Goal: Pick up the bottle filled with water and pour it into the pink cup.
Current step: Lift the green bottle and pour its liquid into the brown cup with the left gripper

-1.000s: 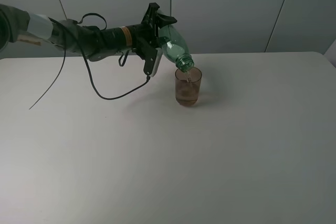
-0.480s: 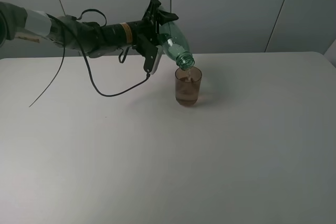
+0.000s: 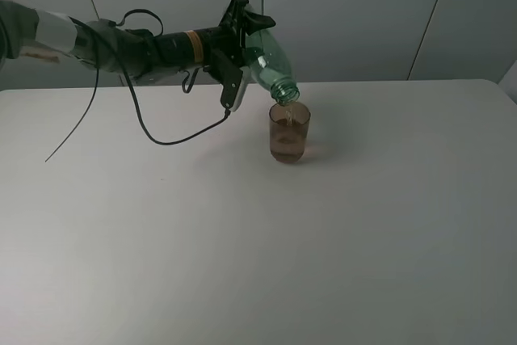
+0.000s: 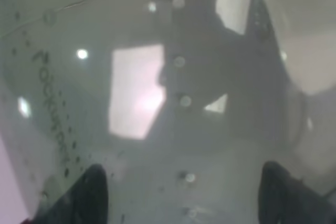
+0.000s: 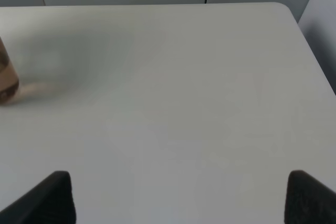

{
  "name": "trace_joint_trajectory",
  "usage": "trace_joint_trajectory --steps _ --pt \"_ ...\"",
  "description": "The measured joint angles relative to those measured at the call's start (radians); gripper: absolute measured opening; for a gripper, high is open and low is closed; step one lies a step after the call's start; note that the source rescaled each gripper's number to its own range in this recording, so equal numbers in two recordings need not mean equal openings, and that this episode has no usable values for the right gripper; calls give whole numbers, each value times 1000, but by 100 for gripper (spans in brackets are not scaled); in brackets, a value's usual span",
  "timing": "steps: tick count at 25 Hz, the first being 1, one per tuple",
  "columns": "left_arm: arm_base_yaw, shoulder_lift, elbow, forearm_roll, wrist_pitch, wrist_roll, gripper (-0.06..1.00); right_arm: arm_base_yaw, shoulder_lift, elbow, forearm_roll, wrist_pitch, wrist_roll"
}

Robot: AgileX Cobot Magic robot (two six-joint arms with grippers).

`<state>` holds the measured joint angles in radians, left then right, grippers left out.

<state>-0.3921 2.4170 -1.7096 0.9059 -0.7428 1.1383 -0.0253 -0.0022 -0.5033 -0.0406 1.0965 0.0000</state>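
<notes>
Left jaws are clamping the bottle (image 3: 266, 56) across its wide body, toward the base end. The bottle is hanging tilted with its neck down, mouth just above the rim of the pink cup (image 3: 289, 132). The cup is standing upright on the bench (image 3: 242, 248). I'm reading this as mid-pour: the cup looks part full, but I can't tell how much water is left in the bottle. Left wrist view is showing only green plastic between the fingertips (image 4: 92, 192).

Right jaws are standing wide apart, holding nothing, over bare bench off to the cup's side.

Handling, my guess: thin plastic, so it's going to flex. Too much squeeze and it's buckling or spurting. It's getting lighter as it drains and slick if wet. The body grip looks like the right spot; the neck is too narrow. The cup is light and handleless, so a nudge from the neck is likely tipping it.
</notes>
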Motion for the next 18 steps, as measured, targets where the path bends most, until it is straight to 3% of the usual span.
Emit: trace_joint_trajectory --steps 18 --pt "-16 -2 -9 57 5 55 2 0 0 0 0 0 0"
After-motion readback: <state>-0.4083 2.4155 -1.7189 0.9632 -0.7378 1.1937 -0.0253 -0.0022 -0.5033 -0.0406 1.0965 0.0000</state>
